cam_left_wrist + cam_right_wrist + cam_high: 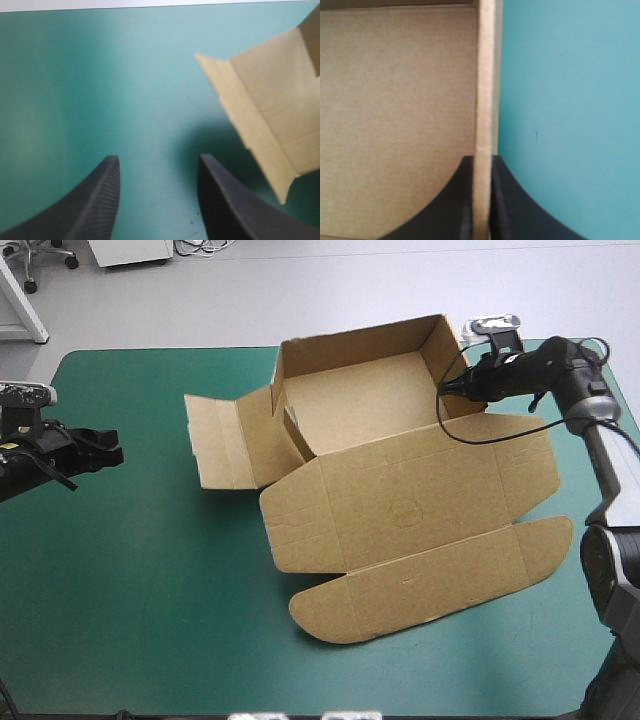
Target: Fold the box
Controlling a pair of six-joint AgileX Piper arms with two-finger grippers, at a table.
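The brown box stands as an open tray toward the table's far side, back and right walls up, its lid flat toward the front with a rounded flap. A side flap sticks out to the left, raised off the table. My right gripper is at the tray's right wall, shut on the wall's edge; one finger sits inside the tray, the other outside. My left gripper hovers at the table's left, open and holding nothing, with the side flap ahead of it, off to one side.
The teal-green cover is bare in front of the lid and around the left gripper. The table's far edge runs just behind the tray's back wall.
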